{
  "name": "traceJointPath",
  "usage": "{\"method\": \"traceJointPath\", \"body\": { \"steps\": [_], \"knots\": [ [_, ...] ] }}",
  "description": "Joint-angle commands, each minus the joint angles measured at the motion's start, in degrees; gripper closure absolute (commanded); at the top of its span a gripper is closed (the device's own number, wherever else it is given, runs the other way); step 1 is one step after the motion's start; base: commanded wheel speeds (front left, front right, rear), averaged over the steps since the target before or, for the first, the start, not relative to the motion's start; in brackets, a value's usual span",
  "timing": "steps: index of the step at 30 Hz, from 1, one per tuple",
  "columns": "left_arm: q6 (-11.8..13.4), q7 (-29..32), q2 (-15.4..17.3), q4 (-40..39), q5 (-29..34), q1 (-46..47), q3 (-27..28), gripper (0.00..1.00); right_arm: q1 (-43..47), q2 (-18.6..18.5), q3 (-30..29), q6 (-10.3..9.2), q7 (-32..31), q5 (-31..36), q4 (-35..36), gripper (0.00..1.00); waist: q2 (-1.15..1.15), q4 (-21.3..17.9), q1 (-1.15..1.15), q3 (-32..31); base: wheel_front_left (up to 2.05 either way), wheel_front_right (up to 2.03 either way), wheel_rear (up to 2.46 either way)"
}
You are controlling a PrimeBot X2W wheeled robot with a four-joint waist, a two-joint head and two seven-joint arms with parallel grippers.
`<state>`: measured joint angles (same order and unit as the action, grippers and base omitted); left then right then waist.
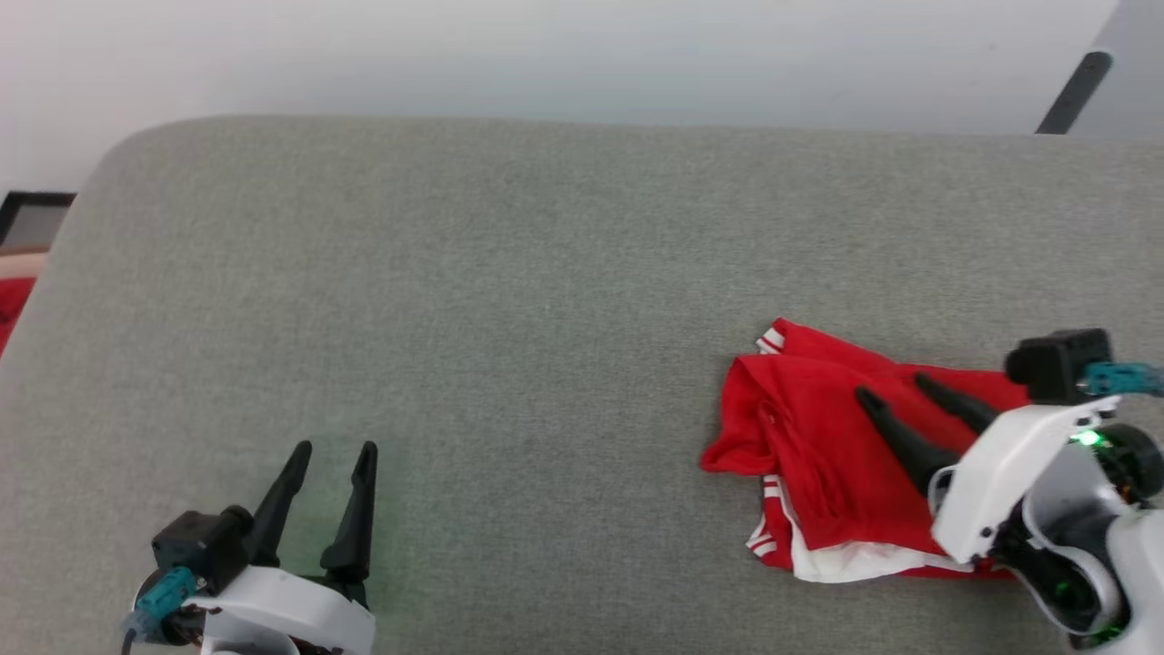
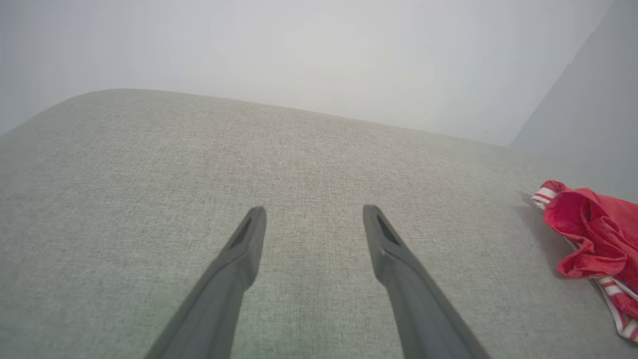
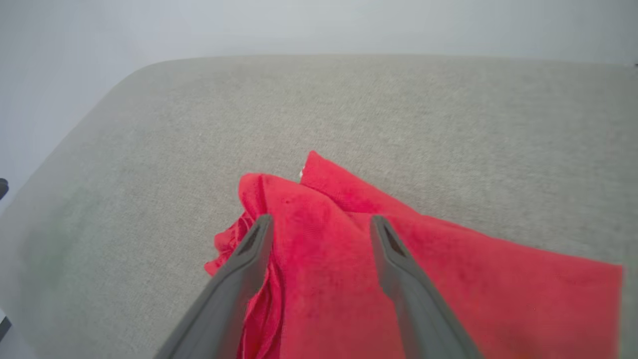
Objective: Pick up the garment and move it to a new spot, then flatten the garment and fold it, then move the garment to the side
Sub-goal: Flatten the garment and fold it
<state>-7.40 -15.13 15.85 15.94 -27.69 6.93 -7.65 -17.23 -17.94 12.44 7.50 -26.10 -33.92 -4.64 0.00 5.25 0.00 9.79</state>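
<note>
The garment (image 1: 818,437) lies roughly folded in a flat red bundle on the right part of the grey cushioned surface (image 1: 509,300), with striped cuffs and a white sleeve end showing at its near edge. My right gripper (image 1: 891,389) hovers over the bundle, open, its two dark fingers spread above the red cloth (image 3: 329,249) with nothing held between them. My left gripper (image 1: 332,448) stands open at the lower left, far from the garment, over bare fabric. In the left wrist view the garment (image 2: 593,239) sits at the right edge.
The grey surface has a rounded far left corner (image 1: 136,155) and ends against a pale wall (image 1: 546,55). A dark bar (image 1: 1073,91) leans at the top right. Something red and a dark frame (image 1: 23,227) sit beyond the left edge.
</note>
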Motion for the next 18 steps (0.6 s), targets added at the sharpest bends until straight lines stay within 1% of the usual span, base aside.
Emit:
{"method": "traceJointPath", "body": {
  "steps": [1,7,12,18],
  "knots": [
    [-0.1,0.1,0.4,0.3,0.2,-0.5,-0.3,0.00,0.7,-1.2,-0.5,-0.03,1.7,-0.6,0.2,0.00,0.00,-1.4,0.00,-1.2,0.00,0.00,0.00],
    [-0.1,0.1,1.2,1.4,0.3,-0.9,-1.0,0.00,3.2,-4.6,-2.9,-0.03,8.1,-2.0,-1.5,0.00,0.00,-3.4,0.00,-3.1,0.00,0.00,0.00],
    [-0.1,0.1,1.2,3.2,0.7,-1.4,-0.7,0.00,5.9,-4.7,-4.8,-0.03,15.5,-1.9,-3.4,0.00,0.00,-5.1,0.00,-5.2,0.00,0.00,0.00],
    [-0.1,0.1,0.8,4.5,1.4,-2.4,-0.3,0.00,8.9,-4.7,-4.4,-0.03,24.8,-1.2,-4.5,0.00,0.00,-6.6,0.00,-7.9,0.00,0.00,0.00]
  ]
}}
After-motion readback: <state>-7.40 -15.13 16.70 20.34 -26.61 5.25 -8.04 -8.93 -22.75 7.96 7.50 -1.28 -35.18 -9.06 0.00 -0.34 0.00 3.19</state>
